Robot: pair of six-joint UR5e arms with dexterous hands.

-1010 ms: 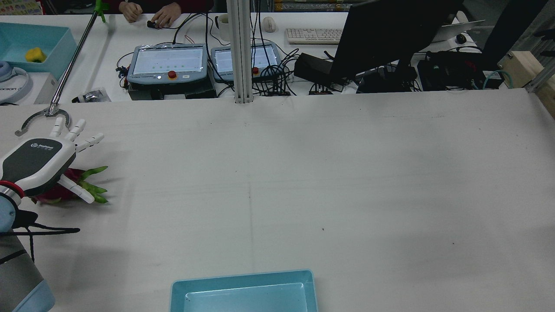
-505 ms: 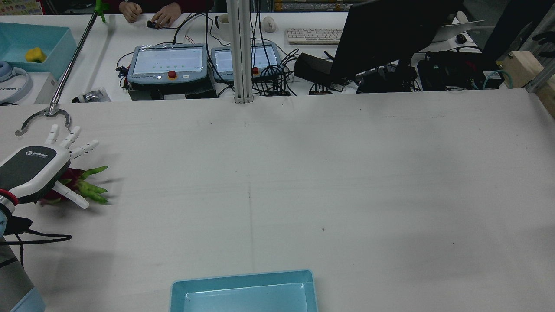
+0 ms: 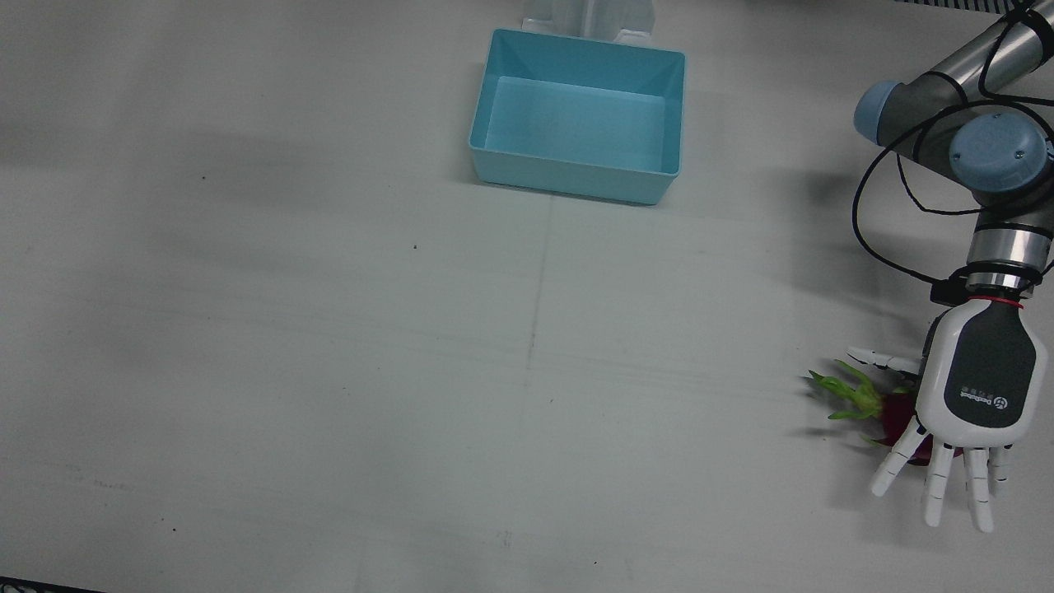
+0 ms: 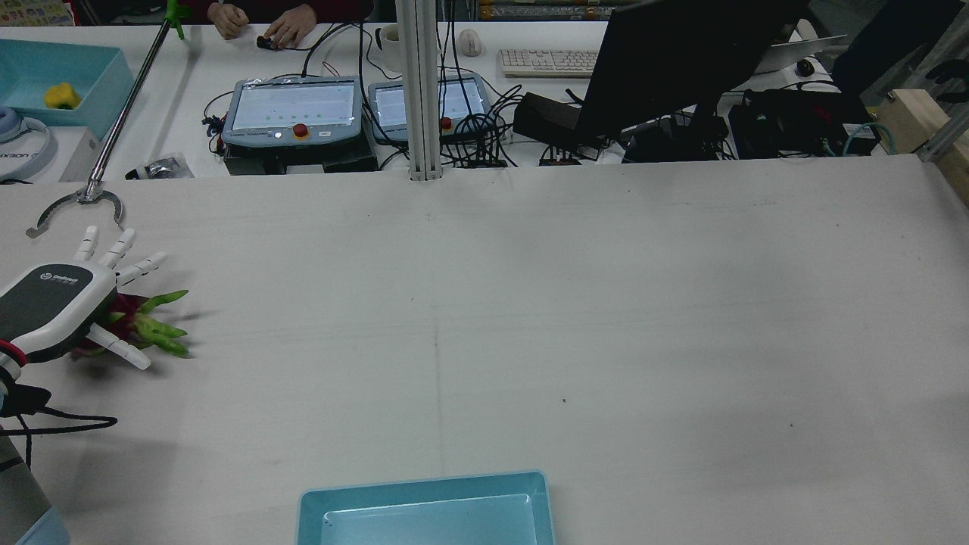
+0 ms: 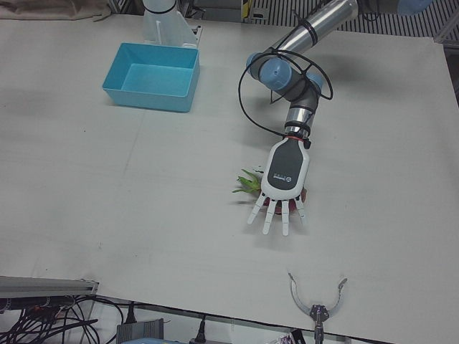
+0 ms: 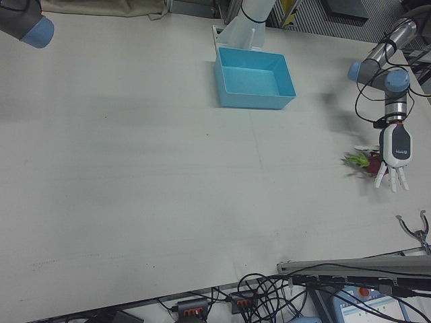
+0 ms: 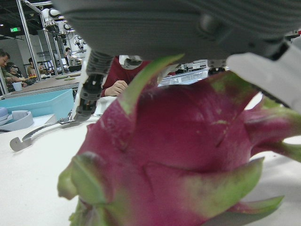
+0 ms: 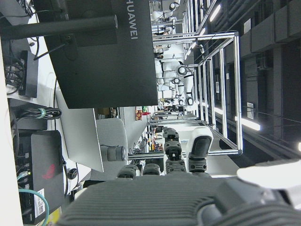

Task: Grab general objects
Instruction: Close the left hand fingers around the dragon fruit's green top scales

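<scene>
A dragon fruit (image 3: 856,397), magenta with green leaf tips, lies on the white table at its left edge in the rear view (image 4: 155,325). My left hand (image 3: 978,387) is low at the table, tipped nearly on its side, with its palm beside and partly over it, fingers spread and open, thumb out beside the leaves. The hand covers most of the fruit in the rear view (image 4: 45,309) and the left-front view (image 5: 285,172). The fruit fills the left hand view (image 7: 178,146), close beside the palm. My right hand (image 8: 164,188) shows only in its own view, holding nothing, away from the table.
A light blue bin (image 3: 673,107) stands empty at the table's middle near the robot's side, also in the rear view (image 4: 424,483). A metal grabber claw (image 4: 76,203) lies on the table just beyond the left hand. Monitors, cables and consoles line the far desk.
My left hand has drawn back toward the table's left edge and sunk lower beside the dragon fruit. Its fingers stay spread. The fruit has not moved.
</scene>
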